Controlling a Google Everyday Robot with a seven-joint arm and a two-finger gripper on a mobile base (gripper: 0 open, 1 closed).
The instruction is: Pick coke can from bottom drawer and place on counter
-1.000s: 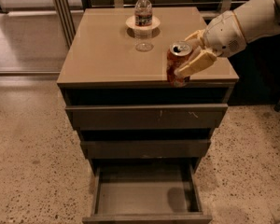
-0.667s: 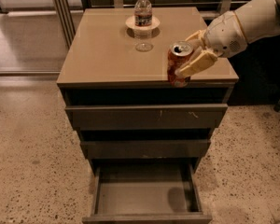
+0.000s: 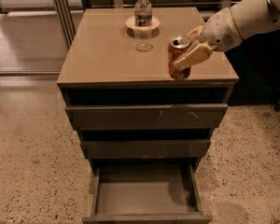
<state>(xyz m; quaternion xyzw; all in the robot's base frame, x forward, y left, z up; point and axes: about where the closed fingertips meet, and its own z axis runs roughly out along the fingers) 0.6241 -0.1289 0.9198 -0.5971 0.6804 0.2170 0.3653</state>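
Note:
The coke can is held upright above the front right of the counter, close to its front edge. My gripper reaches in from the right with its tan fingers closed around the can's sides, one in front and one behind. The can's silver top shows. The bottom drawer is pulled out and its inside looks bare. The two upper drawers are only slightly out.
A clear plastic water bottle stands on a small white plate at the back middle of the counter. Speckled floor surrounds the cabinet. A railing and dark wall lie behind it, and a metal post stands at the back left.

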